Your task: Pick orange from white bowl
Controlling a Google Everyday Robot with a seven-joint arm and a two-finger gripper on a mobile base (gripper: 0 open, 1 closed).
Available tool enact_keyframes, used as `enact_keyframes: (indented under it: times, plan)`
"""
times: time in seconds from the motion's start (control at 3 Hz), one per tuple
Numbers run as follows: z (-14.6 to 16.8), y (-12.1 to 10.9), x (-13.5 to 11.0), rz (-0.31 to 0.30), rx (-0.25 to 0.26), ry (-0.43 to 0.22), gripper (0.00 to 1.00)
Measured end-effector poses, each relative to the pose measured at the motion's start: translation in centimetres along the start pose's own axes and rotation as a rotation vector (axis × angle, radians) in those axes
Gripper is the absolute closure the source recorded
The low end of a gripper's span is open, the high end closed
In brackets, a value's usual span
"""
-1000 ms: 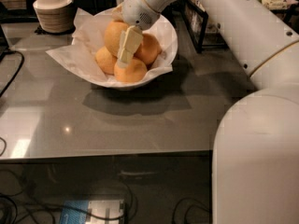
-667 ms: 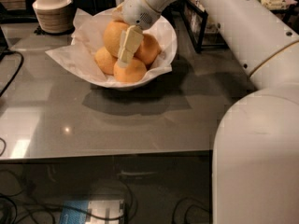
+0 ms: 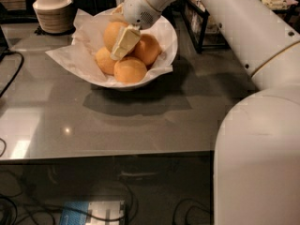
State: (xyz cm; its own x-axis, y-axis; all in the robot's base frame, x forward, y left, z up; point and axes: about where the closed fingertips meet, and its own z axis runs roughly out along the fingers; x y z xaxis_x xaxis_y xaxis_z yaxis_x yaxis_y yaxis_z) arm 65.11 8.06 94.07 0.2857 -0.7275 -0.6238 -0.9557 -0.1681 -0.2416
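My pincer's fingers have closed partway over the last second. My pincer (image 3: 123, 45) still sits low inside the white bowl (image 3: 169, 55), pressed in among the fruit, and none of the fruit has shifted or risen. I take that to mean the grasp is still being settled and the lift has not begun.

The orange (image 3: 112, 32) lies in the bowl, touching my pincer on its far-left side, still resting with the others. Whether my pincer is apart or already clamped on it I cannot tell, since my own wrist covers the far side of it.

I count four round fruits in all: the one large, paler orange and three smaller fruits (image 3: 130, 70). One of those is just this side of my pincer, one to its near left and one to its right. There is one white bowl, lined with one sheet of crinkled paper (image 3: 70, 55) that spills out to the left of my pincer. One stack of beige bowls (image 3: 52, 13) stands well off to its far left on the tabletop (image 3: 117, 125).
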Motion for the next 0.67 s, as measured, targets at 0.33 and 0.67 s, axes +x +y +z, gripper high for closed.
enact_keyframes:
  times: [0.33,0.67]
  plan:
    - [0.01,0.0,0.0,0.0,0.0,0.0,0.65]
    - [0.01,0.0,0.0,0.0,0.0,0.0,0.88]
